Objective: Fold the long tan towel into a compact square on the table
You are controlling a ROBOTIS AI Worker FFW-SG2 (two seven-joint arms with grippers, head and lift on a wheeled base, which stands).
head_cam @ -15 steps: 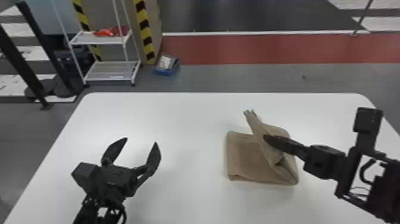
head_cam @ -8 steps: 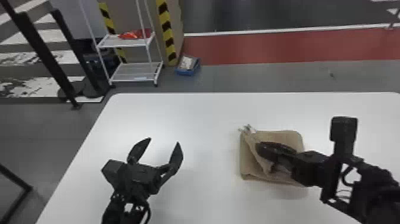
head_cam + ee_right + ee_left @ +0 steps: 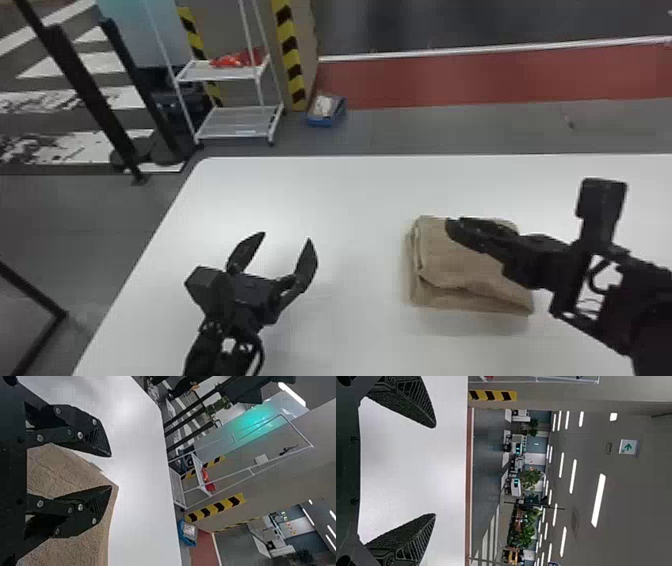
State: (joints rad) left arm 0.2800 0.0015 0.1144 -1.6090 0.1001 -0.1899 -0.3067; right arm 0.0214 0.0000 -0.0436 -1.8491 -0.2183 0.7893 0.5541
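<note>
Step in hand: most likely settling the last fold of the towel (image 3: 467,267) and smoothing it, with the bundle close to finished
Doing it well: let the right gripper (image 3: 111,471) clear the cloth before any sideways move, so neither finger snags the top layer; then press lightly from the middle outward, and draw the slanting near edge of the upper layer level with the layer below
Watch for: a fingertip catching the fold and pulling it open, or a push skewing the whole stack
Towel heading: the stacked, slightly rumpled edge faces the left gripper (image 3: 287,236); the near edge runs roughly left to right, with the lower layer peeking out along it
Long axis: hard to tell, as the shape is nearly square and seen at a slant; it looks a little wider left to right than front to back
Towel place: flat on the table (image 3: 350,200), right of the left gripper and well apart from it
Right gripper: over the far part of the towel, its 2 fingers moderately parted, nothing pinched; contact cannot be told
Left gripper: above the table, spread wide and empty
</note>
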